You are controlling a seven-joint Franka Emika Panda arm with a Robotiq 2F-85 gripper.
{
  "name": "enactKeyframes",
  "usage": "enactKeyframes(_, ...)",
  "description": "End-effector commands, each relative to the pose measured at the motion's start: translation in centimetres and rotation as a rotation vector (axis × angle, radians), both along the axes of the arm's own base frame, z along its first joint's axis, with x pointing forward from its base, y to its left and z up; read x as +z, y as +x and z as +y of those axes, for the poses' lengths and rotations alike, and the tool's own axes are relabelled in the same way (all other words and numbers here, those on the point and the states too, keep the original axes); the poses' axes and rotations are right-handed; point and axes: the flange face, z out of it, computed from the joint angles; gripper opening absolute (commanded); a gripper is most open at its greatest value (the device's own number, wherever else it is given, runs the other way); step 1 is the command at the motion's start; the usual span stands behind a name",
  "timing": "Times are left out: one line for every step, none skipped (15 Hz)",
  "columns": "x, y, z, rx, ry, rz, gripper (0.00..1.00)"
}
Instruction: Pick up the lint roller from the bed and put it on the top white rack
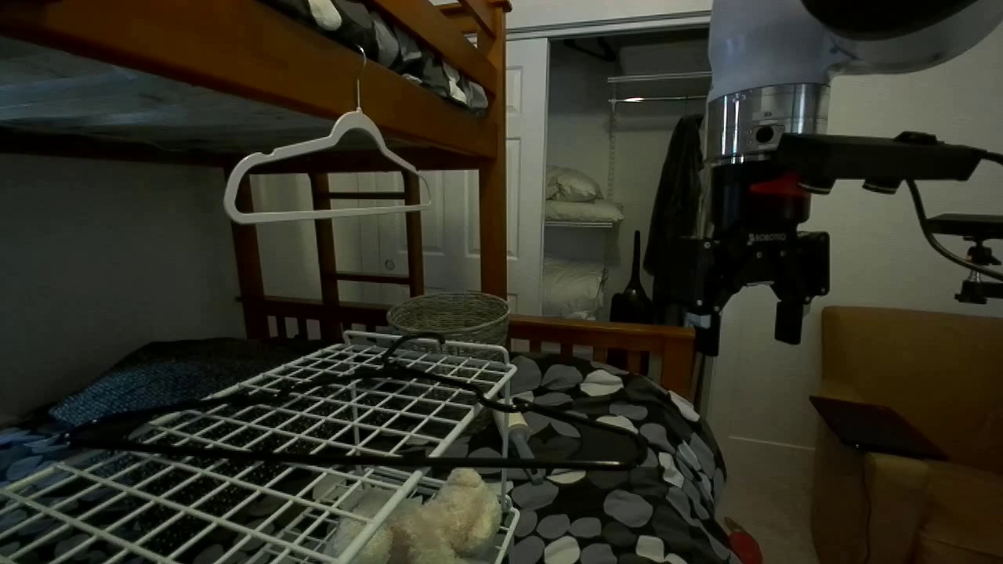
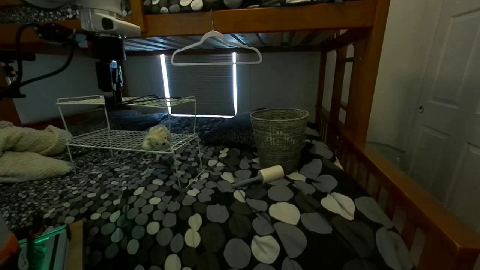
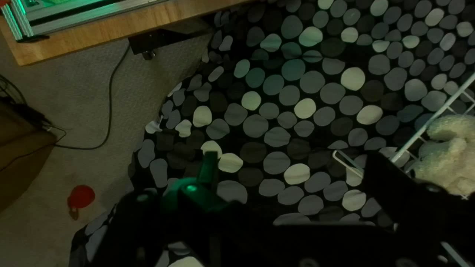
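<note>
The lint roller [image 2: 271, 174], an off-white roll with a grey-blue handle, lies on the dotted black bed [image 2: 210, 240] beside the wicker basket. In an exterior view the roller [image 1: 517, 427] is partly hidden behind the rack. The top white rack [image 1: 458, 427] is a wire grid with a black hanger across it; it also shows in an exterior view [image 2: 78, 101]. My gripper [image 1: 748, 333] is open and empty, pointing down in the air, apart from the roller. In an exterior view the gripper [image 2: 112, 100] overlaps the top rack. In the wrist view the jaws [image 3: 291, 159] stand wide over bedding; the roller is out of view.
A wicker basket [image 2: 279, 138] stands behind the roller. A white hanger [image 2: 216, 63] hangs from the upper bunk. A plush toy [image 2: 157, 138] sits on the lower rack shelf. A wooden rail [image 2: 412, 202] edges the bed. A fluffy cream lump [image 2: 32, 150] lies beside the rack.
</note>
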Motion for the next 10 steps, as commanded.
enactKeyframes(-0.1,2.0,-0.8,-0.006,0.003,-0.066,1.0)
enactKeyframes(-0.2,3.3,-1.4,-0.026,-0.014,-0.114,1.0)
enactKeyframes(-0.3,4.4,-1.9,-0.034,-0.03,-0.154,1.0)
enactKeyframes(-0.6,5.8,-2.4,-0.037,-0.031,-0.176,1.0)
enactKeyframes(-1.2,7.0,-2.9,-0.032,-0.053,-0.203,1.0)
enactKeyframes(-1.8,8.3,-3.4,-0.028,-0.061,-0.213,1.0)
enactKeyframes(-2.6,9.6,-3.9,-0.023,-0.064,-0.222,1.0)
enactKeyframes(-3.4,10.8,-4.4,-0.024,-0.081,-0.239,1.0)
enactKeyframes(-4.2,12.1,-5.0,-0.033,-0.097,-0.263,1.0)
enactKeyframes(-5.2,13.3,-5.5,-0.021,-0.096,-0.272,1.0)
